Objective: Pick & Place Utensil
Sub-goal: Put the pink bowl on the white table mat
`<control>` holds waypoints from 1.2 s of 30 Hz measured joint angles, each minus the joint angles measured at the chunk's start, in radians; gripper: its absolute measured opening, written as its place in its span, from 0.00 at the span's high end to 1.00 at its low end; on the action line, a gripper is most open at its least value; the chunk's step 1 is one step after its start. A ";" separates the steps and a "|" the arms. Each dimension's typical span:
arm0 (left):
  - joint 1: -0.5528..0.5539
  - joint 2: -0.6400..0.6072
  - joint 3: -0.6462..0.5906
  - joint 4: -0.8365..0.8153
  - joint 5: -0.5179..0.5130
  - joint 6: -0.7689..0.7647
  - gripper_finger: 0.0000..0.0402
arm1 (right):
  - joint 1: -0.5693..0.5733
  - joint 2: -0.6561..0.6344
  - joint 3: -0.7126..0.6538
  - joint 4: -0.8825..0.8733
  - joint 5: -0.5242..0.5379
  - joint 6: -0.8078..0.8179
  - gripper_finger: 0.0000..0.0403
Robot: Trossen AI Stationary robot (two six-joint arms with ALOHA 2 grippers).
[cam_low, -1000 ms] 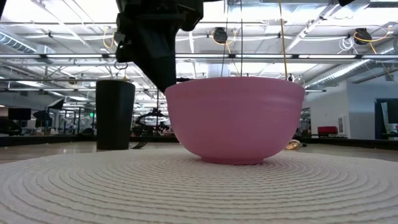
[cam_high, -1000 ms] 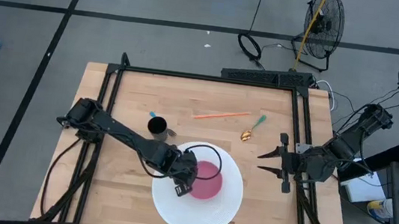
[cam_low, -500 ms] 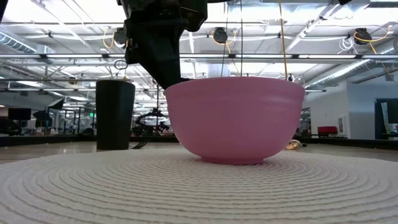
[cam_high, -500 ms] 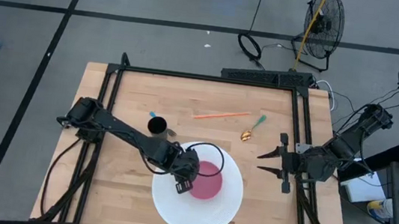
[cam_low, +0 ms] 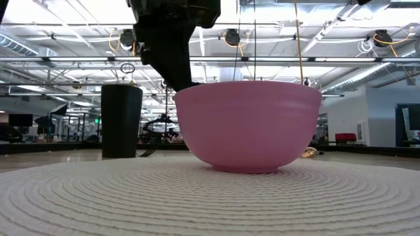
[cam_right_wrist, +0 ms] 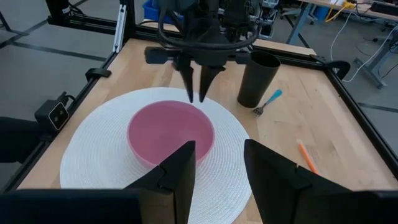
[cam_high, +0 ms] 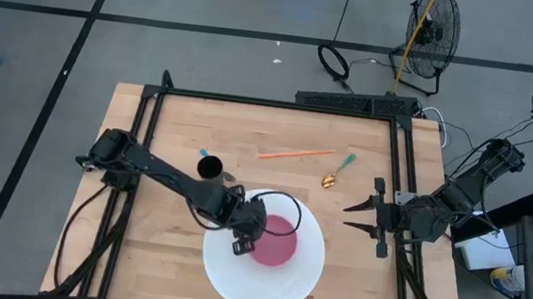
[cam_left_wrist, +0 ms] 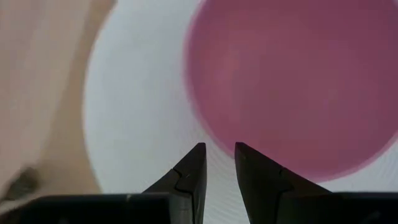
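Left gripper sits over the near-left rim of the pink bowl, fingers pointing down. Jaws stand a narrow gap apart with nothing between them; the left wrist view shows bare mat and bowl rim through the gap. From the right wrist view the same gripper hangs just above the bowl's far edge, fingertips apart from the rim. In the low view the dark left arm comes down behind the bowl's left side.

Bowl rests upright on the white round woven placemat, slightly off its middle. Bowl interior looks bare in the left wrist view.

Black cup stands upright on the wood just beyond the placemat, near the left arm. A fork with a blue handle lies on the table touching or just beside the cup's base; which one, unclear.

Farther out: an orange stick-like utensil lies on the table, well apart from the bowl. Gold spoon with a green handle lies between the stick and the right arm.

Right gripper waits at the table's right edge, pointing toward the placemat, jaws moderately apart, empty, well away from everything.

Floor fan stands beyond the table.
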 joint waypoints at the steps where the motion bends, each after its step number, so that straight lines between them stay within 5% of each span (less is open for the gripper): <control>1: 0.011 -0.013 0.000 -0.002 -0.002 0.011 0.78 | 0.000 0.000 0.000 0.000 0.000 0.000 0.68; 6: 0.019 -0.121 0.003 0.057 -0.147 0.000 0.78 | 0.000 0.000 0.000 0.020 0.000 0.000 0.68; 9: -0.005 -0.177 -0.006 0.148 -0.147 0.097 0.78 | 0.000 0.001 0.000 0.019 0.000 0.007 0.68; 18: -0.041 -0.255 -0.006 0.558 0.158 0.588 0.78 | 0.000 0.003 0.000 0.021 0.000 0.002 0.68; 23: -0.071 -0.252 -0.006 0.701 0.228 0.839 0.71 | 0.000 0.003 0.000 0.029 0.000 0.000 0.68; 31: -0.019 -0.253 -0.006 0.606 -0.060 0.650 0.36 | 0.000 0.003 0.000 0.027 0.000 0.027 0.68; 36: 0.020 -0.252 -0.007 0.444 -0.124 0.327 0.23 | 0.000 0.003 0.000 0.027 0.000 0.027 0.68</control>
